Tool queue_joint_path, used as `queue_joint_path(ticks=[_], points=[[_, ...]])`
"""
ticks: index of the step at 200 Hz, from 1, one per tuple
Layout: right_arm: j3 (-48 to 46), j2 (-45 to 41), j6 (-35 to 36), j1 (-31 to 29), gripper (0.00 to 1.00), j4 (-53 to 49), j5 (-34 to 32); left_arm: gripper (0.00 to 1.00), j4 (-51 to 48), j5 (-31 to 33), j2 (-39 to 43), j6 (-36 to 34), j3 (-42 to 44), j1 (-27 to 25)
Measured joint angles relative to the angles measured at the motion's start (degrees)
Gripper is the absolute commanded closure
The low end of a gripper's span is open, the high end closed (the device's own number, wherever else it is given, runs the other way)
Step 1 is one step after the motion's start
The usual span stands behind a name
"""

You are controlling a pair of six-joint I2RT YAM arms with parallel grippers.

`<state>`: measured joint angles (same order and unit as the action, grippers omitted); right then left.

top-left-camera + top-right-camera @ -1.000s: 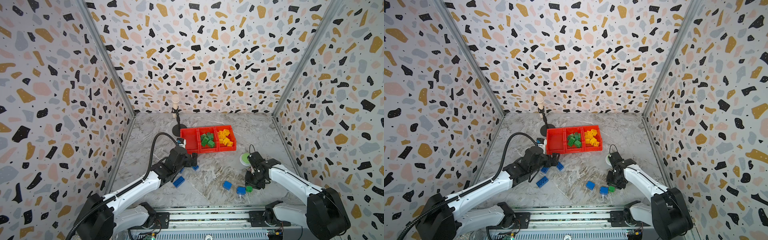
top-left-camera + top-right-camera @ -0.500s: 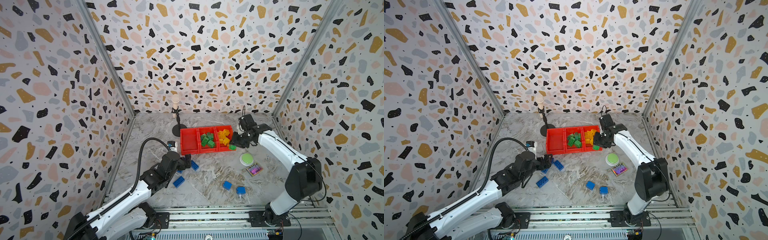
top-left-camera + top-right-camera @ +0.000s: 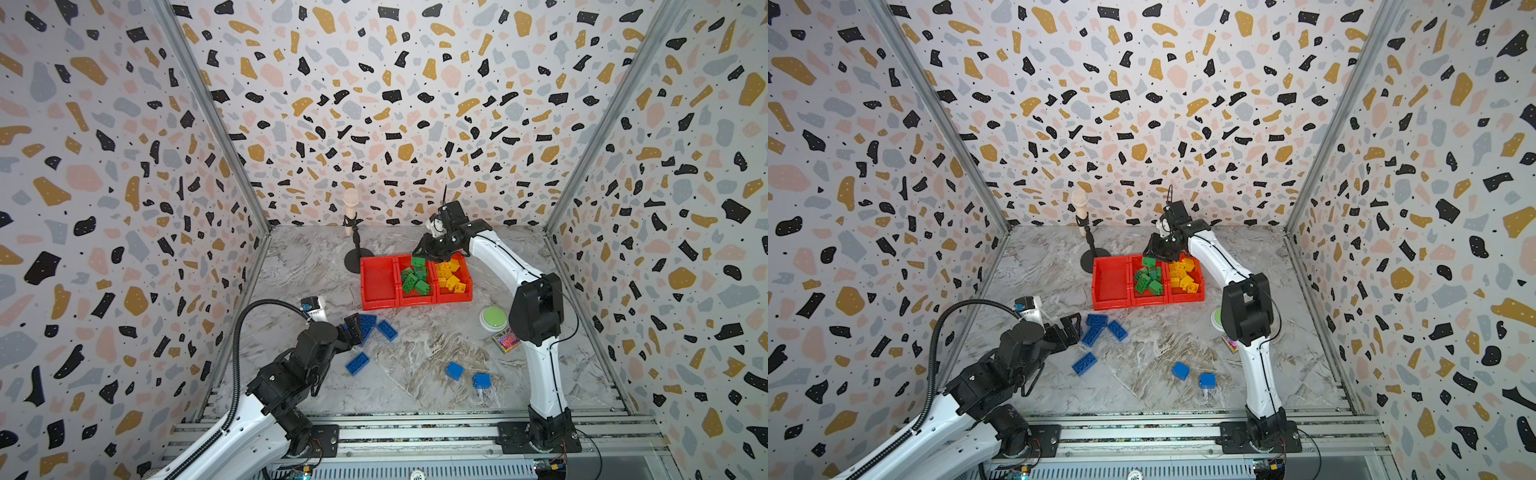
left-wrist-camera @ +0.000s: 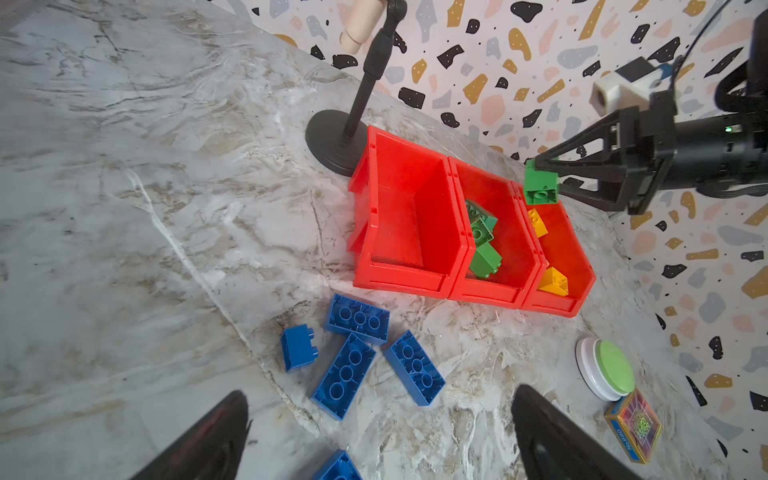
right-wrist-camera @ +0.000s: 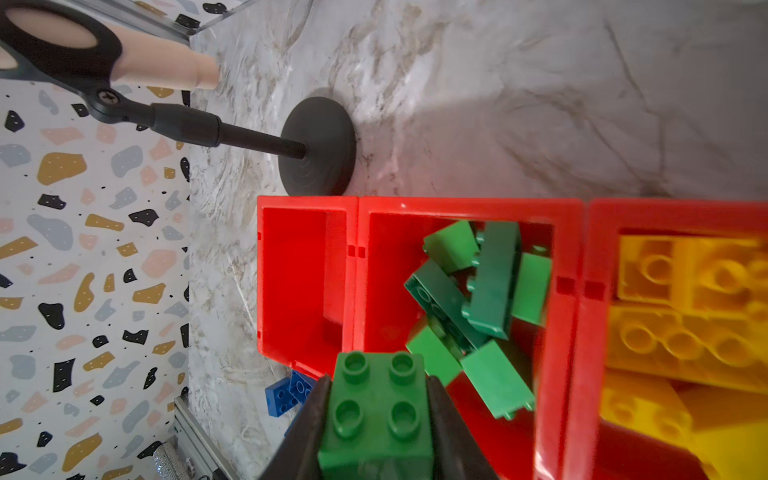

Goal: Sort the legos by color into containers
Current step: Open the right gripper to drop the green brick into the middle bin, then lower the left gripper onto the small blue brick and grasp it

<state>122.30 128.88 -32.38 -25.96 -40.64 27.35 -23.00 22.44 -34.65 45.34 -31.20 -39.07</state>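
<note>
My right gripper (image 5: 376,386) is shut on a square green lego (image 5: 376,411) and holds it above the back of the middle container, in both top views (image 3: 417,262) (image 3: 1148,262). The three red containers (image 3: 376,305) stand in a row: the left one empty, the middle one holding green legos (image 5: 490,286), the right one yellow legos (image 5: 685,311). My left gripper (image 4: 378,399) is open just short of a cluster of blue legos (image 4: 344,376) on the table. More blue legos (image 3: 357,363) (image 3: 454,370) (image 3: 481,381) lie nearer the front.
A black round-based stand (image 3: 358,259) with a wooden peg rises just behind the left container. A green-topped white button (image 3: 493,318) and a small iridescent card (image 3: 505,340) sit right of the containers. Patterned walls close three sides; a metal rail runs along the front.
My right arm carried the green lego from the front of the table, past the yellow container, to above the middle one. My left gripper drew back slightly from the blue cluster, staying open.
</note>
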Motion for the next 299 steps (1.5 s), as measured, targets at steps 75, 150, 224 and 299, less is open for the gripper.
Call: queue_joint_path(ticks=[75,150,224,299], points=[[6.38,7.06,-0.76,-0.42,0.29,-0.94,3.02,0.00,-2.86,1.70,-0.17,1.84,-0.02,0.00],[7.58,3.89,0.92,-0.35,0.11,-4.42,0.52,0.00,6.84,-0.26,-16.52,-3.23,-1.16,0.00],[-18.05,-25.20,5.92,-4.48,0.01,-5.88,-13.46,0.01,16.44,-2.78,-28.96,-8.09,-9.40,-0.02],[-40.19,-39.26,5.40,-3.41,0.01,-3.76,-18.08,0.00,16.76,-0.48,-34.42,-1.20,-9.55,-4.48]])
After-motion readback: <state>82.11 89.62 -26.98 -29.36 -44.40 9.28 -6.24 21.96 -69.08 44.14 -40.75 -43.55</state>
